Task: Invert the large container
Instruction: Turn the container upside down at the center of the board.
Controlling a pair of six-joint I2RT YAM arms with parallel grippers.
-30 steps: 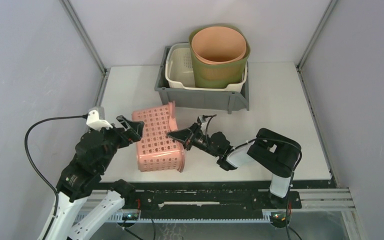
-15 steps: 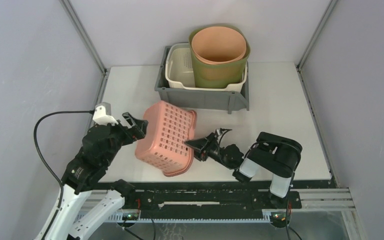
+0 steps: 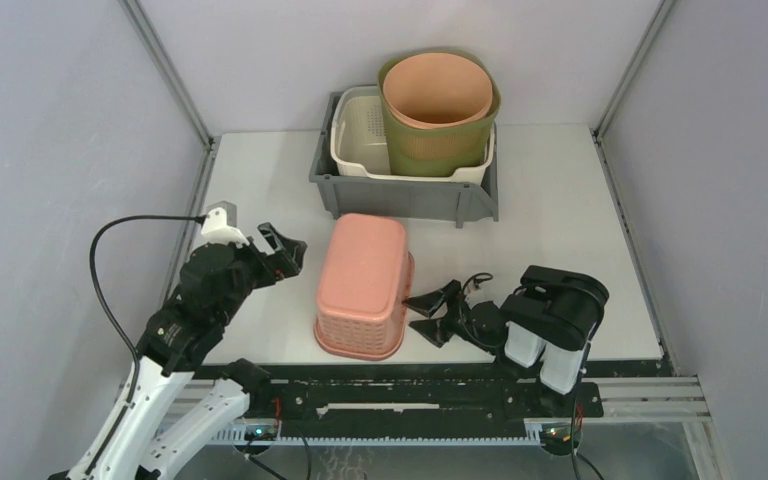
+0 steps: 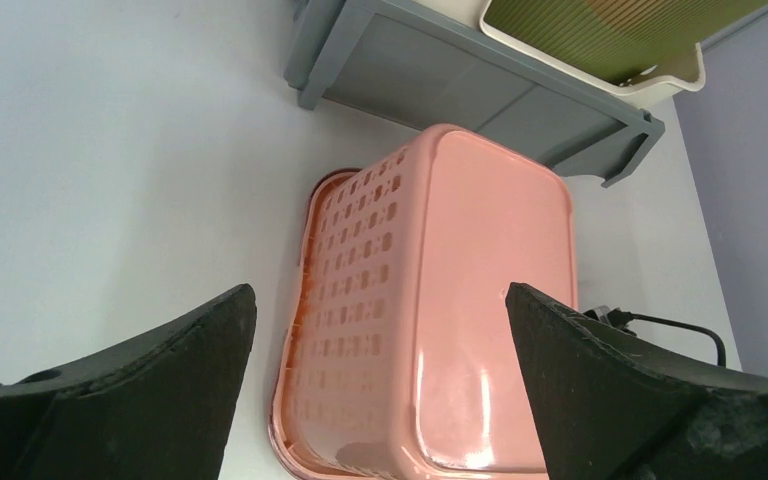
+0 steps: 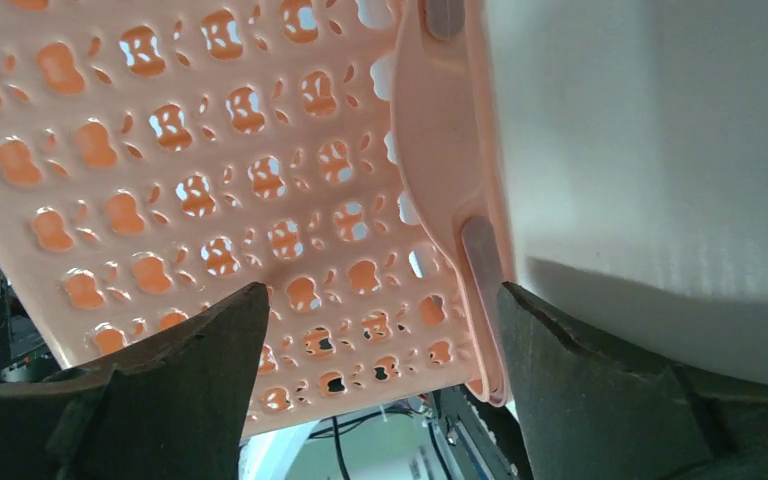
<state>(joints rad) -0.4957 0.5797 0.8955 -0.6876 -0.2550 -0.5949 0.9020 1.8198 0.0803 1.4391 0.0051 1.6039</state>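
Observation:
The large container is a pink perforated basket (image 3: 362,285). It rests rim-down on the white table, its smooth base facing up, near the front edge. My left gripper (image 3: 282,250) hovers open just left of it, touching nothing; the left wrist view looks down on the container's (image 4: 460,300) base between the spread fingers. My right gripper (image 3: 425,318) lies low on the table just right of it, open and empty. In the right wrist view the container's (image 5: 210,200) holed side wall and rim fill the frame close ahead of the fingers.
A grey bin (image 3: 400,195) stands at the back behind the container. It holds a white strainer (image 3: 358,140) and a green bucket (image 3: 438,150) with a tan liner. Frame posts and grey walls enclose both sides of the table (image 3: 560,220).
The container has tipped from its side onto its rim, base up. My right gripper opened, let go of it and drew back toward its base. The left gripper shifted slightly, staying open.

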